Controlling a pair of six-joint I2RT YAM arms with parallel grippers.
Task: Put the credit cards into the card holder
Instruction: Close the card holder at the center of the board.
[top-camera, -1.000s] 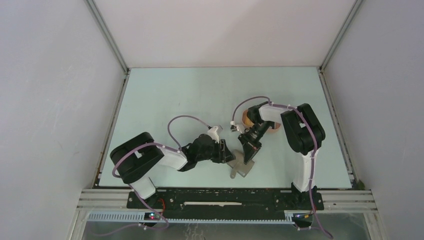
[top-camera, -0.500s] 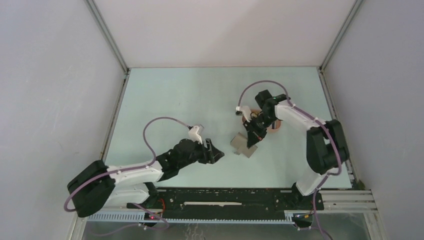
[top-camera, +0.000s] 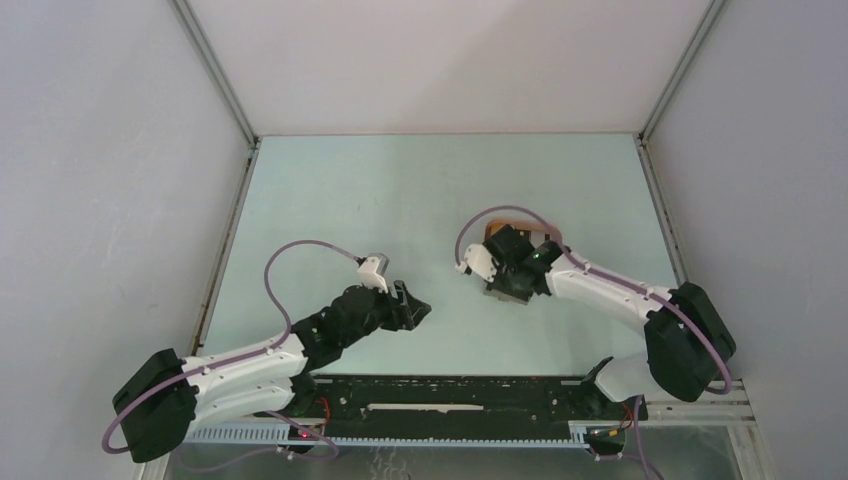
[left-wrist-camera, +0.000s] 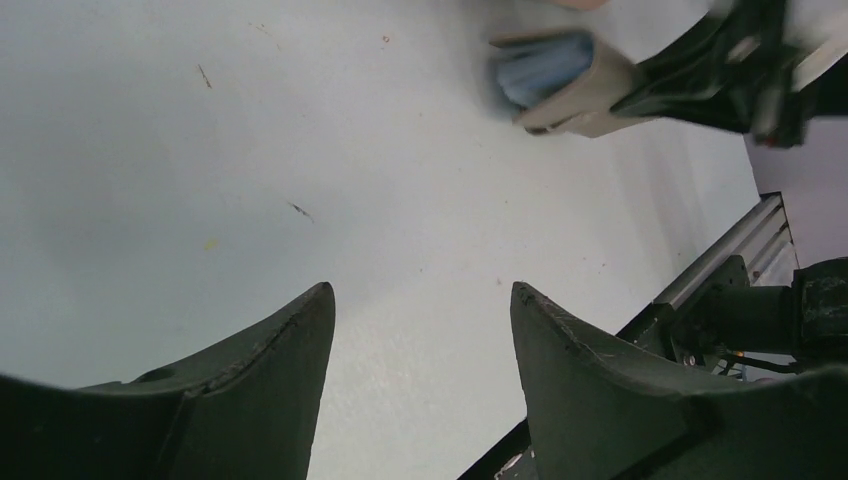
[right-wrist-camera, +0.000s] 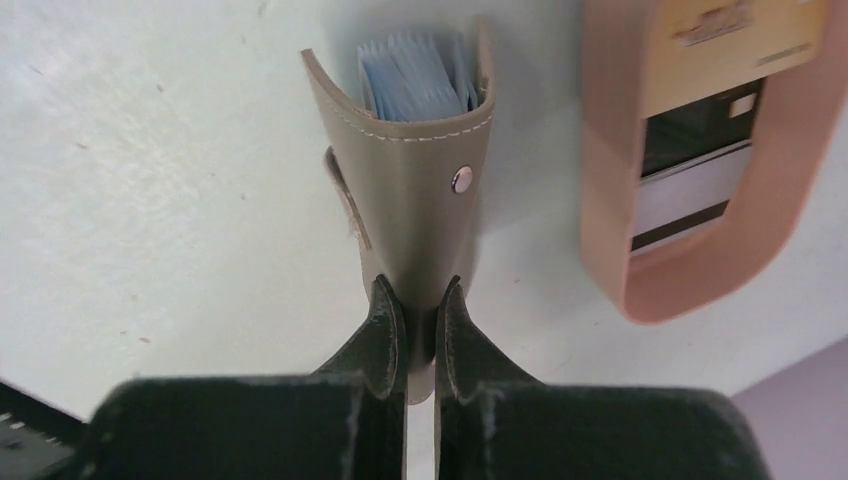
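My right gripper (right-wrist-camera: 420, 290) is shut on the lower edge of the grey card holder (right-wrist-camera: 420, 180), which is folded over, with clear, bluish plastic sleeves (right-wrist-camera: 415, 75) showing inside its far end. In the top view the holder (top-camera: 503, 291) sits under the right gripper (top-camera: 512, 280), just in front of the peach tray (top-camera: 510, 230). An orange-yellow card (right-wrist-camera: 740, 40) and a dark card with white stripes (right-wrist-camera: 690, 170) lie in the tray (right-wrist-camera: 700, 270). My left gripper (left-wrist-camera: 420, 290) is open and empty, and in the top view it (top-camera: 415, 310) is well left of the holder (left-wrist-camera: 580, 90).
The black rail with the arm bases (top-camera: 450, 395) runs along the near edge. Side walls of the enclosure (top-camera: 225, 220) bound the pale table on the left and right. The right arm's forearm (top-camera: 600, 290) stretches across the table's right part.
The left gripper has drawn back to the left, away from the holder. The right gripper has turned and risen, and the holder now stands folded near the tray instead of spread flat.
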